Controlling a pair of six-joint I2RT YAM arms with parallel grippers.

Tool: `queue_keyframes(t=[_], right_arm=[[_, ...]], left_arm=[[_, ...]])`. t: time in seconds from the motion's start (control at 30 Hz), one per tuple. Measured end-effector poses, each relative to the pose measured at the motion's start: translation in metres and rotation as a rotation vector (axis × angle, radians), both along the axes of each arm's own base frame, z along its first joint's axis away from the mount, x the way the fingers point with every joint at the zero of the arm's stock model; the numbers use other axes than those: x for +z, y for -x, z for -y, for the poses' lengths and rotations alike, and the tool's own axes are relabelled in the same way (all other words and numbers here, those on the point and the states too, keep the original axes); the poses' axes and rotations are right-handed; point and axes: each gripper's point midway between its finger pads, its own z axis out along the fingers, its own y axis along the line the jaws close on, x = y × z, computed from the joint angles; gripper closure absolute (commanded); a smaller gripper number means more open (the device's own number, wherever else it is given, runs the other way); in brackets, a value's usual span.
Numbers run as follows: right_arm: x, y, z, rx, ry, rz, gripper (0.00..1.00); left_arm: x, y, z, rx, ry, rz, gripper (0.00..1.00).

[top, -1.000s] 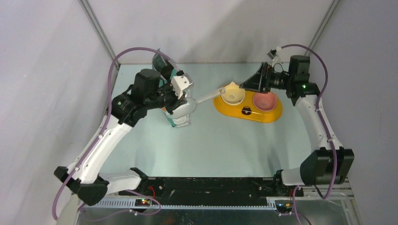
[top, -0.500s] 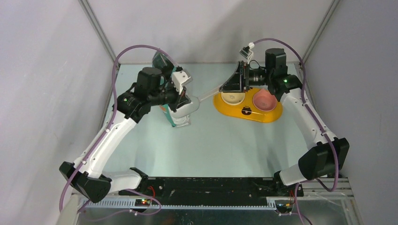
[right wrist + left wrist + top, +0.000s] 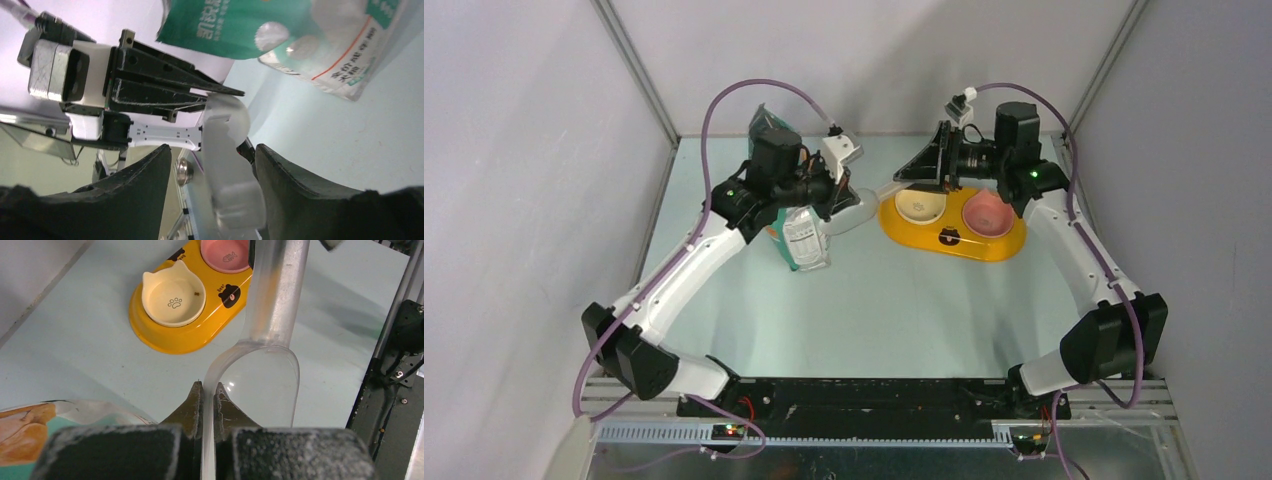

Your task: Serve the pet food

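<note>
My left gripper is shut on the thin rim of the clear plastic scoop, whose bowl looks empty. It holds the scoop in the air beside the teal-and-white bag. The scoop's handle points toward the yellow feeder and lies between the fingers of my right gripper. Those fingers stand apart, with a gap on one side of the handle. In the top view my left gripper and right gripper face each other across the scoop. One brown pellet of pet food lies in the cream bowl.
The feeder has a cream bowl on the left and a pink bowl on the right. The bag stands upright at the back left, near the wall. Grey walls close in the table on the left, back and right.
My left arm has carried the scoop to the right, closer to the feeder. My right gripper has swung left from over the bowls to the scoop's handle, and its fingers have narrowed.
</note>
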Motion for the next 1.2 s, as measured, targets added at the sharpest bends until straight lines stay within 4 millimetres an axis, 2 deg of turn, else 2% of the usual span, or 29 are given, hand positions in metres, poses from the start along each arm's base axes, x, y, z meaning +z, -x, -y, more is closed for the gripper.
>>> queue_keyframes(t=[0.13,0.23,0.67,1.03,1.2], right_arm=[[-0.006,-0.013,0.014,-0.073,0.006,-0.029,0.38],[-0.007,-0.014,0.019,-0.100,0.008,-0.035,0.39],[0.005,-0.008,0.015,-0.089,-0.011,0.010,0.43],[0.007,-0.005,0.014,-0.082,-0.006,0.038,0.46],[0.007,-0.004,0.014,-0.077,0.002,0.061,0.42]], left_arm=[[-0.003,-0.007,0.004,0.031,0.005,-0.011,1.00],[-0.004,-0.009,0.007,0.036,0.015,-0.016,1.00],[0.001,0.002,0.035,-0.048,0.053,-0.045,1.00],[-0.002,0.000,0.039,-0.046,0.055,-0.054,1.00],[-0.002,-0.001,0.040,-0.040,0.064,-0.060,1.00]])
